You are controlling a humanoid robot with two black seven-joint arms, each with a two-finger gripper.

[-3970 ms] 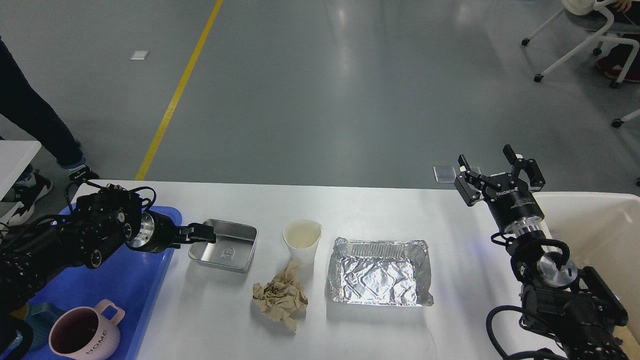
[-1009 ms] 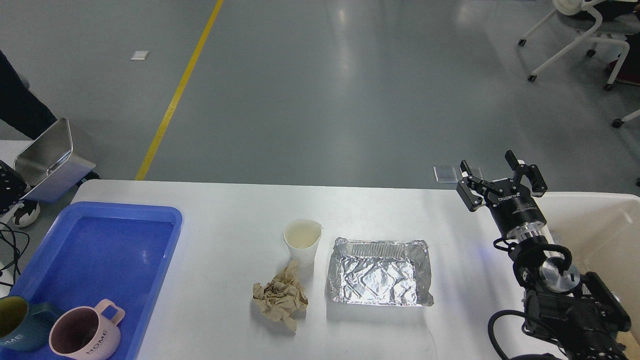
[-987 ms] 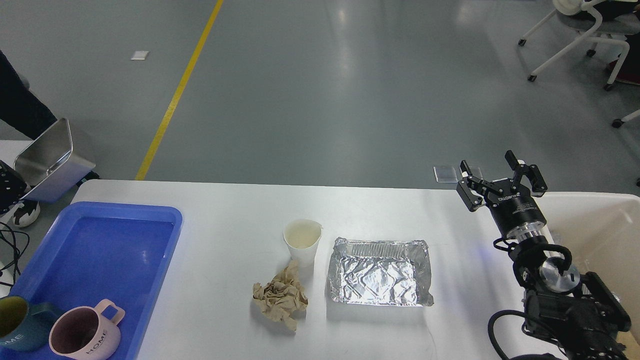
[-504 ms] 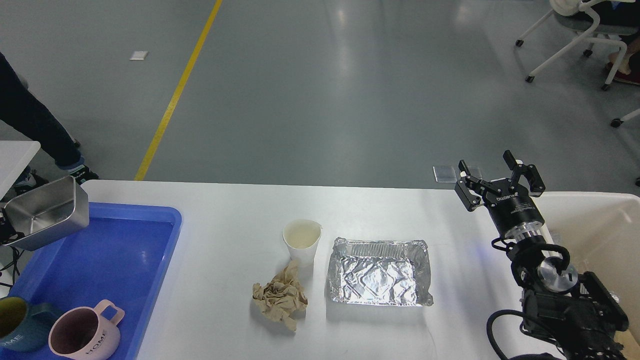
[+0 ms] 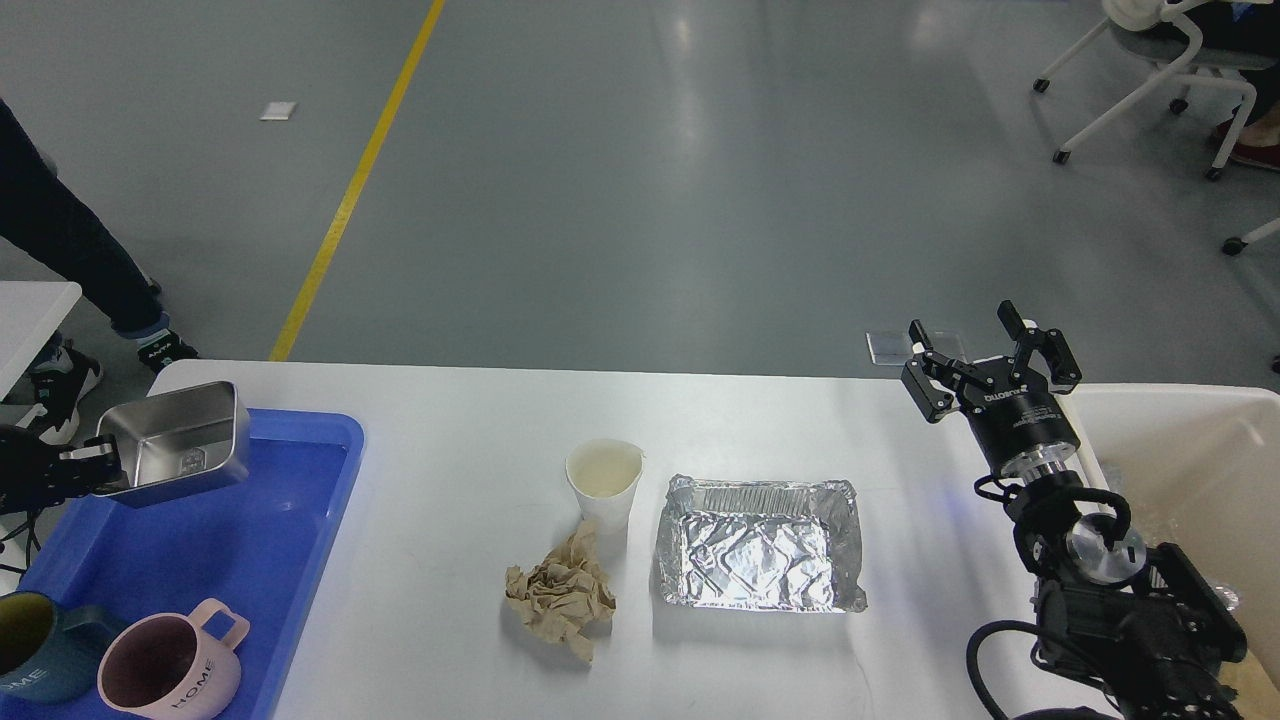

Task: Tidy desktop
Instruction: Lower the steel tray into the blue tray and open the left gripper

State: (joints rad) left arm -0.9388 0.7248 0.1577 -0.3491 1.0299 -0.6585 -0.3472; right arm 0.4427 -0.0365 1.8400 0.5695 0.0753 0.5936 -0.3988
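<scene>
Lifted since the earlier frame, the steel tin (image 5: 176, 445) now hangs over the blue tray (image 5: 300, 520) at left, clamped in the left gripper (image 5: 88, 455). At right, the right gripper (image 5: 990, 362) hovers above the desktop (image 5: 480, 420), fingers spread.

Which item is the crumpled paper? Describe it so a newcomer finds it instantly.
On the white desktop, look near the middle, in front of the white paper cup and left of the foil tray. The crumpled paper is the only brown, wrinkled wad there.
</scene>
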